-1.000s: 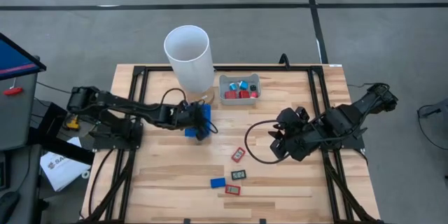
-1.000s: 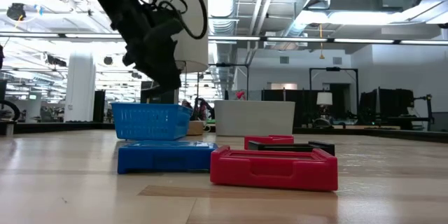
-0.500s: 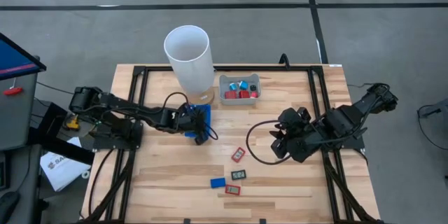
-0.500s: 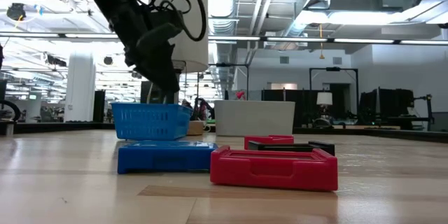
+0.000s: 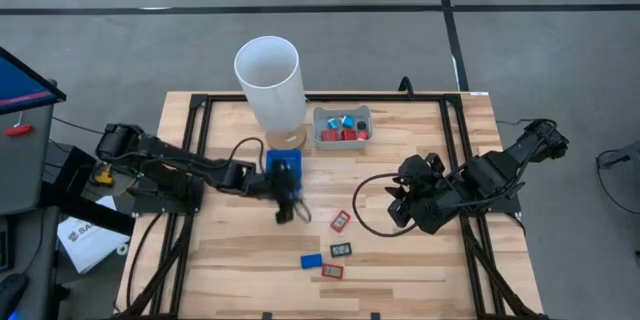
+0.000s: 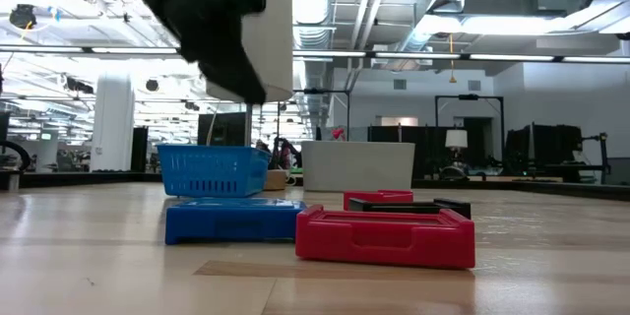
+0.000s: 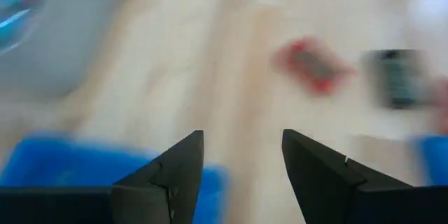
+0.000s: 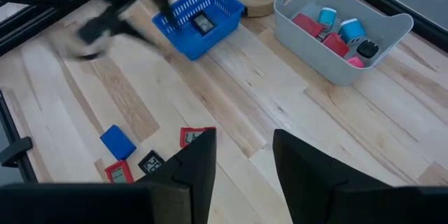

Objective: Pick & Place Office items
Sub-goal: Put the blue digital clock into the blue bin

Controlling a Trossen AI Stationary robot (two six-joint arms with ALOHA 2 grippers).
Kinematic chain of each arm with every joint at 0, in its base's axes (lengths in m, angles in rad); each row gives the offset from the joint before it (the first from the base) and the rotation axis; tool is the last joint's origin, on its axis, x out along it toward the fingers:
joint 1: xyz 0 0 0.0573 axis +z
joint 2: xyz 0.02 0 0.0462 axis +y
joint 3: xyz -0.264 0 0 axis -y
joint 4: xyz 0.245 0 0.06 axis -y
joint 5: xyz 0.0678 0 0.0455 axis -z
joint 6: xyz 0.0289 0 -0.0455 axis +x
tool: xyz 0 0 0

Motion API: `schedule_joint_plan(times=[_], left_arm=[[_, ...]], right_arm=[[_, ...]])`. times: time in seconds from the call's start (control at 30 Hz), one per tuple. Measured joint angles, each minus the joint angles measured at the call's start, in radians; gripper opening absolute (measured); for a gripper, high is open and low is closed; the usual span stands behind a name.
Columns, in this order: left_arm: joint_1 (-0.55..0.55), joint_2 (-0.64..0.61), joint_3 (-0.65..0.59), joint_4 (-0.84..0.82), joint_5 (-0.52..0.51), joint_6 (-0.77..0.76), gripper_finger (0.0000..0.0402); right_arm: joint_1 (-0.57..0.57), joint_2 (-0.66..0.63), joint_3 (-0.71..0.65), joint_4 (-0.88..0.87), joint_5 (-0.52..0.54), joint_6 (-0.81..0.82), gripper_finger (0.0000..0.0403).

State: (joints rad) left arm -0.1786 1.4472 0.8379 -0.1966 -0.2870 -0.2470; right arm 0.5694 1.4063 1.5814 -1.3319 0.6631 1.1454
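The left gripper (image 5: 285, 205), fingers spread and empty beside the blue basket (image 5: 285, 163), sits nearer than the right gripper (image 5: 398, 207) to the office items (image 5: 332, 249) scattered on the counter (image 5: 420, 270) toward its front edge.

Basket (image 5: 285, 163) left of bin (image 5: 342, 126); items (image 5: 335, 249) nearer front.

table (image 5: 420, 260): pale planked wood, smooth, faint sheen | basket (image 8: 198, 18): blue plastic mesh | bin (image 8: 341, 24): grey smooth plastic, slightly glossy | cylinder (image 5: 270, 80): white, matt | office items (image 6: 386, 234): red and blue plastic, glossy
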Motion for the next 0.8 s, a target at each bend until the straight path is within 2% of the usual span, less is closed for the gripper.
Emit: schedule_joint_plan(times=[0.13,0.33,0.43,0.57,0.63,0.8], left_arm=[[-0.100,0.000,0.001,0.016,0.142,0.055,0.0191],[-0.295,0.000,0.001,-0.007,0.160,-0.049,0.0192],[-0.394,0.000,0.001,-0.007,0.135,-0.170,0.0198],[-0.486,0.001,0.001,-0.001,0.025,-0.326,0.0221],[-0.502,0.011,0.000,0.035,-0.022,-0.370,0.0237],[-0.504,0.114,0.004,0.172,-0.025,-0.380,0.0271]], right_arm=[[0.000,0.000,0.000,0.000,0.000,0.004,0.0136],[0.008,0.000,0.000,0.003,0.001,0.015,0.0136],[0.023,0.000,0.000,0.004,0.016,0.026,0.0136],[0.046,0.000,0.000,0.004,0.028,0.033,0.0136],[0.054,0.000,0.000,0.004,0.028,0.033,0.0136],[0.079,0.000,0.000,0.001,0.035,0.032,0.0136]])
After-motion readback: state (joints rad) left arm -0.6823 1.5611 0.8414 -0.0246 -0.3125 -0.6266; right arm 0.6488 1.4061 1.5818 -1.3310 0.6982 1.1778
